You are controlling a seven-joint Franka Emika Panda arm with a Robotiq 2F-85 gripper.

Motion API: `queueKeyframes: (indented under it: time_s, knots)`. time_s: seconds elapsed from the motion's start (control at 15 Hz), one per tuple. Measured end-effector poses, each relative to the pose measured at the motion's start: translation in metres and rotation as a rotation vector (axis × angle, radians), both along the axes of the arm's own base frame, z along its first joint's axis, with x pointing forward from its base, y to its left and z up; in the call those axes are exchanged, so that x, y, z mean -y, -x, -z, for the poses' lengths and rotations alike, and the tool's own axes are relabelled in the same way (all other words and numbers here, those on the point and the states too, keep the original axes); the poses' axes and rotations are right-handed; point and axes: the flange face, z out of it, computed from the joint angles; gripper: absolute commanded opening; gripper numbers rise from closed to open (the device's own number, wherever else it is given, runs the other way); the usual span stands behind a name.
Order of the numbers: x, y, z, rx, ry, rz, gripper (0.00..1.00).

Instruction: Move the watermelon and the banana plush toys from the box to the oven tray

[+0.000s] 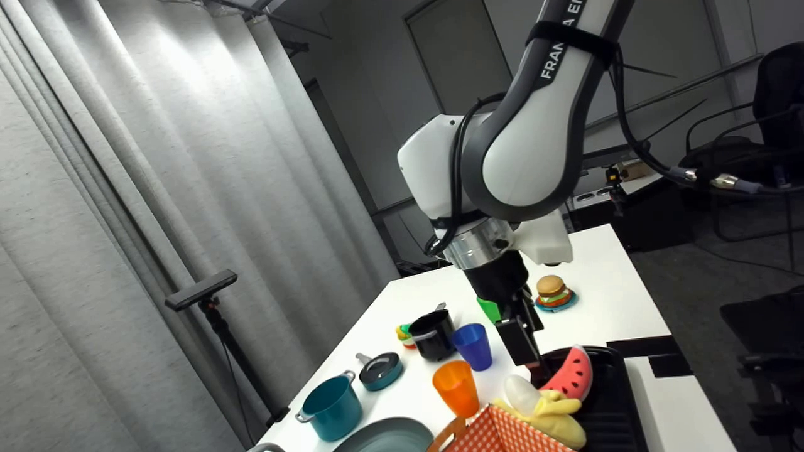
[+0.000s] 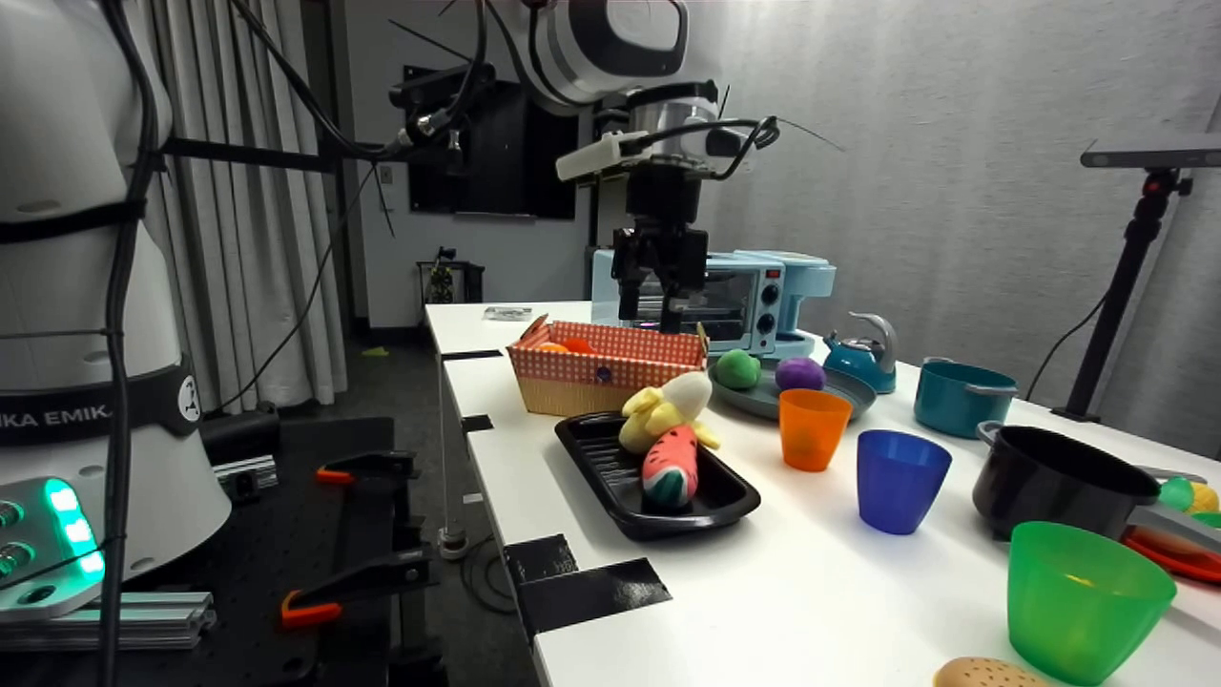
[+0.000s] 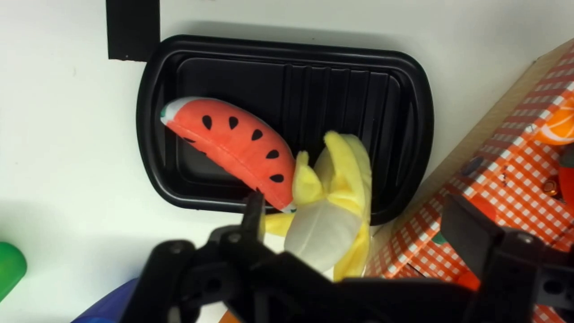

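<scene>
The red watermelon plush point(image 3: 233, 148) lies in the black oven tray point(image 3: 287, 46); it also shows in an exterior view point(image 2: 670, 468). The yellow and white banana plush point(image 3: 325, 229) leans across the tray's edge beside the watermelon, its white tip beyond the rim; it also shows in an exterior view point(image 2: 658, 415). The red-checked box point(image 2: 610, 385) stands next to the tray. My gripper point(image 3: 358, 208) is open and empty; its fingers show wide apart in the wrist view. It is above the box and tray side in an exterior view point(image 2: 651, 310), apart from both plushes.
The box holds other toys, including an orange one point(image 3: 558, 125). An orange cup point(image 2: 814, 429), a blue cup point(image 2: 900, 482) and a green cup point(image 2: 1087, 601) stand beside the tray. A grey plate point(image 2: 849, 393) with toys and a light blue oven point(image 2: 725, 296) are behind.
</scene>
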Motion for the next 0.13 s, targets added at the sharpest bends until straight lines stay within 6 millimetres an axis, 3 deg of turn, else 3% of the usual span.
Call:
queueKeyframes:
  time_s: [0.13]
  knots:
    - [0.0000,0.0000,0.0000,0.000,0.000,0.000,1.00]
